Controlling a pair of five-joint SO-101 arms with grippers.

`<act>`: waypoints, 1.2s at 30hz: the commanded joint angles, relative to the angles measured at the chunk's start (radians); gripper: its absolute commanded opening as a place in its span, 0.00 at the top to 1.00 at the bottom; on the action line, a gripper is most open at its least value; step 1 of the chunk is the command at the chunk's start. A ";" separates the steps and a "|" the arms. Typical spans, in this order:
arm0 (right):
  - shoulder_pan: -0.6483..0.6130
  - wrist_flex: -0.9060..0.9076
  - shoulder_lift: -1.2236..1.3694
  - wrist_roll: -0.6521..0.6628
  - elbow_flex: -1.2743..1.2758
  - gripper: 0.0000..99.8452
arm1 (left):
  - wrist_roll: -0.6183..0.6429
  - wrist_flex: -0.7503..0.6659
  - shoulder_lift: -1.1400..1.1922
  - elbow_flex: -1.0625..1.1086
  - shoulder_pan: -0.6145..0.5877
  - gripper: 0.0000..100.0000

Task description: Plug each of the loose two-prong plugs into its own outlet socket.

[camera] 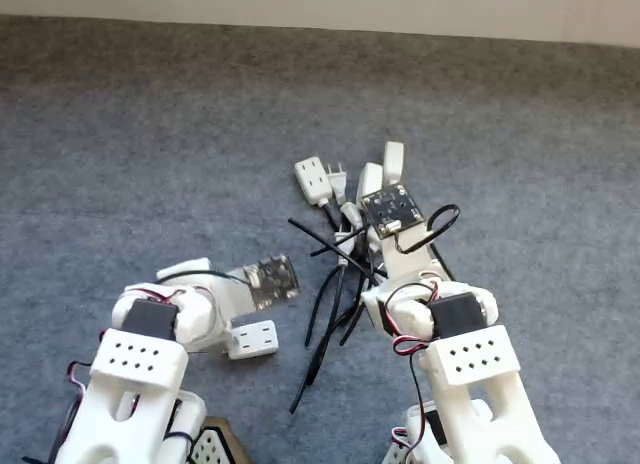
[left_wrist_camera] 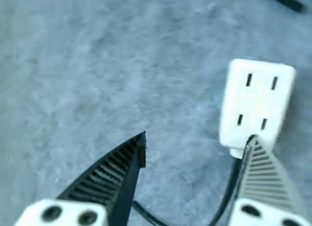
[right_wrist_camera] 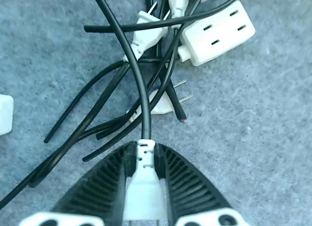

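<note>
My left gripper [left_wrist_camera: 195, 141] is open and low over the carpet. Its pale finger [left_wrist_camera: 263, 177] touches the cord end of a white outlet block [left_wrist_camera: 256, 104], seen beside the left arm in the high view [camera: 252, 339]. My right gripper [right_wrist_camera: 144, 148] is shut on a white two-prong plug [right_wrist_camera: 144, 184], whose black cord runs into a tangle. Two loose white plugs [right_wrist_camera: 146, 35] [right_wrist_camera: 161, 103] lie among the cords, prongs bare. A second outlet block [right_wrist_camera: 217, 36] lies just past them, also in the high view [camera: 313, 180].
Black cords [camera: 335, 284] cross and spread over the grey carpet [camera: 150, 134] between the two arms. Open carpet lies all around the tangle. A patterned object [camera: 215, 446] shows at the front edge by the left arm's base.
</note>
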 commanded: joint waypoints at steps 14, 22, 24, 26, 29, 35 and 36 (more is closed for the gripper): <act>-0.010 0.002 -0.024 0.012 -0.004 0.99 | 0.232 -0.025 -0.010 -0.245 -0.084 0.70; -0.010 0.002 -0.024 0.012 -0.005 0.99 | 0.132 0.405 -0.016 -0.202 0.091 0.70; -0.010 0.002 -0.024 0.012 -0.005 0.99 | 0.135 0.399 -0.016 -0.140 0.166 0.70; -0.010 0.002 -0.024 0.012 -0.005 0.99 | 0.137 0.350 -0.016 -0.090 0.206 0.70; -0.010 0.002 -0.024 0.014 -0.005 0.99 | 0.137 0.252 -0.008 -0.030 0.213 0.70; -0.010 0.002 -0.024 0.031 -0.004 0.99 | 0.132 0.038 -0.008 0.028 0.209 0.70; -0.010 0.002 -0.024 0.031 -0.004 0.99 | 0.132 0.003 -0.007 0.025 0.209 0.70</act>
